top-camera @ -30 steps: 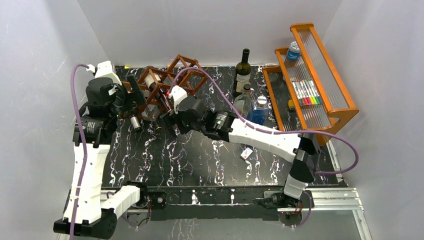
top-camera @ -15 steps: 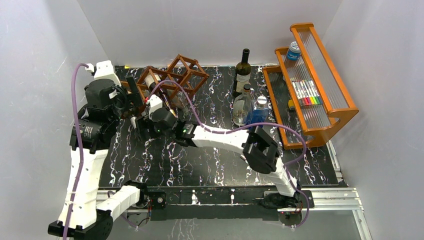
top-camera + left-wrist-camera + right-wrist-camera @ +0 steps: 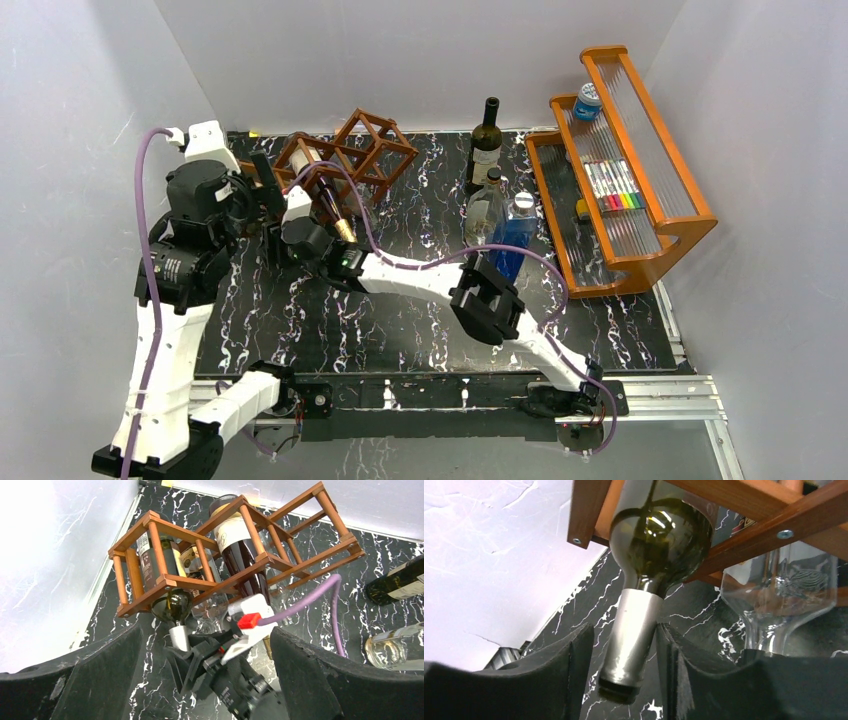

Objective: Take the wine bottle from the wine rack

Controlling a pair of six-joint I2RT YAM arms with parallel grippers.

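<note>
The dark reddish-brown wine rack (image 3: 375, 140) (image 3: 165, 582) (image 3: 584, 510) lies at the back left. A green wine bottle (image 3: 659, 535) (image 3: 170, 605) sits in its left cell, and its silver-capped neck (image 3: 631, 630) pokes out toward me. My right gripper (image 3: 624, 630) (image 3: 283, 237) (image 3: 185, 655) straddles that neck. The right pad touches it, and a gap shows at the left pad. My left gripper (image 3: 206, 630) (image 3: 262, 190) hovers wide open just behind, holding nothing. A dark red bottle (image 3: 240, 540) and a clear bottle (image 3: 784, 590) also lie in the rack.
The white side wall (image 3: 90, 200) is close on the left of the rack. A dark bottle (image 3: 486, 140), a clear bottle (image 3: 484, 215) and a blue bottle (image 3: 517, 225) stand mid-back. The orange shelf (image 3: 640, 200) is at the right. The right arm's purple cable (image 3: 310, 605) crosses in front of the rack.
My right arm swung left from the rack's middle to its left end, and its jaws narrowed around the silver neck. The left arm barely moved.
</note>
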